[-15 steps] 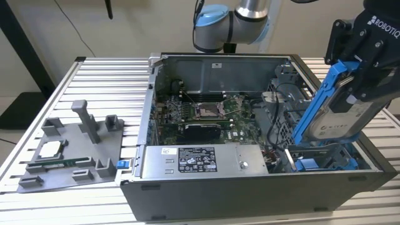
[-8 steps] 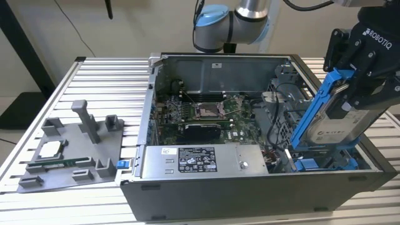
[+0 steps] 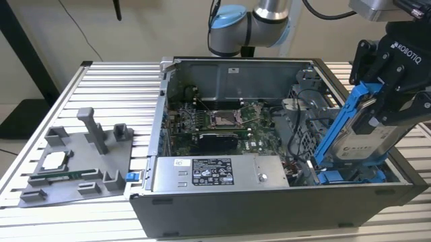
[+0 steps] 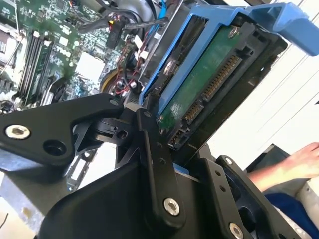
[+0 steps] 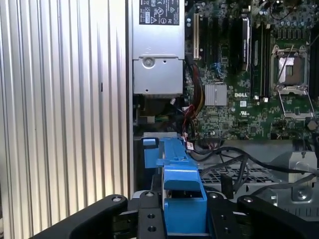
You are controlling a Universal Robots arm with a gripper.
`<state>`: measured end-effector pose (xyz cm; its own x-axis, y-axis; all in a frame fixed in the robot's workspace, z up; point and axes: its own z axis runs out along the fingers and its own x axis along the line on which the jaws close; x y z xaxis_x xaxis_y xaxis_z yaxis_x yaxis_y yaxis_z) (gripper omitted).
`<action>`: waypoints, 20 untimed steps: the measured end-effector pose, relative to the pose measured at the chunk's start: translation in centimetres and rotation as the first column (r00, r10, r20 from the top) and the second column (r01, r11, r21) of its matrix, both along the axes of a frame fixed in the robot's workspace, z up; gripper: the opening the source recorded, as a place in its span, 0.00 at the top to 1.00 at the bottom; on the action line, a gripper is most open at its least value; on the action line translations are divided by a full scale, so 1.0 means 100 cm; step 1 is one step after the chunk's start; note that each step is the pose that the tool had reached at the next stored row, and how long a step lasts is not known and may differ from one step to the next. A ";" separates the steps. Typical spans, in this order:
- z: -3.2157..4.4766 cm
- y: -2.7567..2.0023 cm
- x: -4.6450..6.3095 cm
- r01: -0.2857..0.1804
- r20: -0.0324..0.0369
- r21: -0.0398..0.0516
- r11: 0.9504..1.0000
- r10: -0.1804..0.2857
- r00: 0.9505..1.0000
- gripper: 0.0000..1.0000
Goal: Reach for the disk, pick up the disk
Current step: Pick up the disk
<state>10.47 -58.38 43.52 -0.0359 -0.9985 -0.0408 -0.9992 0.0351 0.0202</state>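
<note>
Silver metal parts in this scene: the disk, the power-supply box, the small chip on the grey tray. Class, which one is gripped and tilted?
The disk, with blue rails: the gripper clamps it, tilted above the case. The power-supply box lies flat inside; the chip rests on the tray.

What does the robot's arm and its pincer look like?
The arm is made of round silver tubes with light-blue caps at the joints, and black cables run beside it. The pincer is black, built from chunky flat links joined by shiny silver screws, with white letters on top.
</note>
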 end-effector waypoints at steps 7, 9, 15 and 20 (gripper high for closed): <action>-0.0019 -0.0025 0.002 0.007 -0.003 -0.003 1.000 -0.007 1.000 1.00; -0.0024 -0.0031 0.002 0.022 -0.003 -0.003 1.000 -0.023 1.000 1.00; -0.0035 -0.0034 0.002 0.034 -0.003 -0.007 0.999 -0.034 0.999 1.00; -0.0034 -0.0033 0.002 0.034 -0.004 -0.009 0.999 -0.034 0.999 1.00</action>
